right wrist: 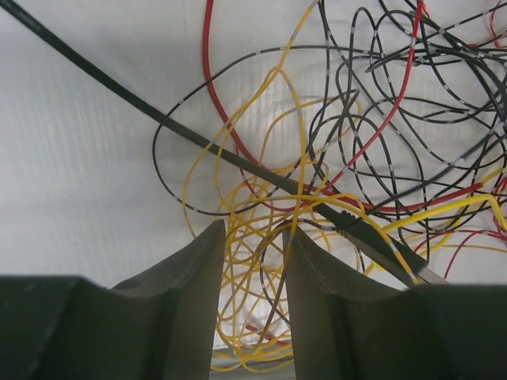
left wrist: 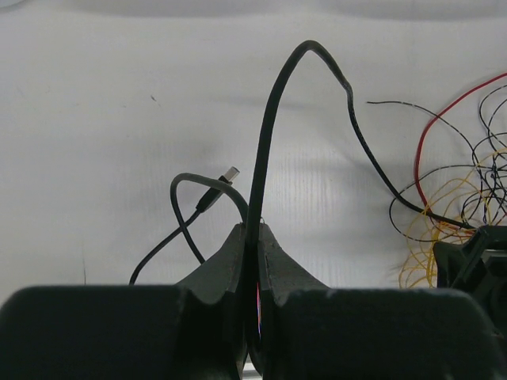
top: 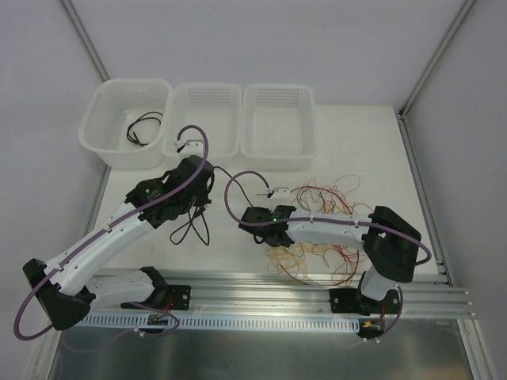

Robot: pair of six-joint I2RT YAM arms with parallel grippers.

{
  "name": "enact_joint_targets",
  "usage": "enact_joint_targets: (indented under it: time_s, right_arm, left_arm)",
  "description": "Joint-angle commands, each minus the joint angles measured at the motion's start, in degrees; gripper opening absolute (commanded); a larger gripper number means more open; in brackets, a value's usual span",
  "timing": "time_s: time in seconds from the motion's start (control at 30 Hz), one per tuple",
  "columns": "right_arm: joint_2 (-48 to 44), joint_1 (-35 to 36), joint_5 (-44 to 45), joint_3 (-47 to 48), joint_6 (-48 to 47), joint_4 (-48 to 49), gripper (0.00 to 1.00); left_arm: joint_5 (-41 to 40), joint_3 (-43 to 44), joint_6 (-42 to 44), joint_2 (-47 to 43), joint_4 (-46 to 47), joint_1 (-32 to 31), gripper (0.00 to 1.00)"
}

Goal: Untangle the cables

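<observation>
One left arm (top: 103,237) bends inward, fingers (left wrist: 226,265) pinching cable (left wrist: 273,119).

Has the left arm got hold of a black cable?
Yes: its jaws are pressed shut on the black cable, which arches up between them.

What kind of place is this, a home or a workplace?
Probably a robotics lab bench, not a home: a left arm and right arm bolted to a metal rail, a white table between plain walls, and baskets near tangled cables.
</observation>
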Motion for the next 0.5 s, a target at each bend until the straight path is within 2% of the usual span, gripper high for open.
enact_joint_targets:
  time_s: [0.0,0.1,0.13,0.23,0.3,0.43,0.47]
  right_arm:
    - [3.29,-1.23,3.38,2.28,3.26,-0.43,0.38]
    - [3.65,-2.38,3.91,1.58,2.66,-0.70,0.25]
    - [3.22,-2.64,4.43,1.49,2.48,-1.31,0.16]
    - [0.59,-2.55,4.79,1.49,1.34,-3.06,0.01]
    - [-1.96,-2.47,5.31,1.22,0.46,-4.12,0.01]
    - [-12.76,-2.47,10.23,-0.45,-2.44,-9.11,0.01]
    - [-17.83,-2.73,11.28,-1.06,-2.97,-10.18,0.01]
  left_arm:
    - [-0.14,-0.78,-0.66,-2.03,0.67,-0.42,0.00]
    - [-0.75,-1.48,-0.23,-2.82,0.58,-0.42,0.00]
    - [-1.28,-1.57,0.04,-2.82,0.67,-0.42,0.00]
    - [-2.51,-2.10,0.83,-2.65,0.67,-0.34,0.00]
    - [-3.56,-2.53,1.09,-2.47,0.58,-0.25,0.00]
    - [-5.85,-4.47,1.36,-2.56,-0.12,0.89,0.00]
    - [-6.11,-5.43,1.18,-2.73,-0.21,2.03,0.00]
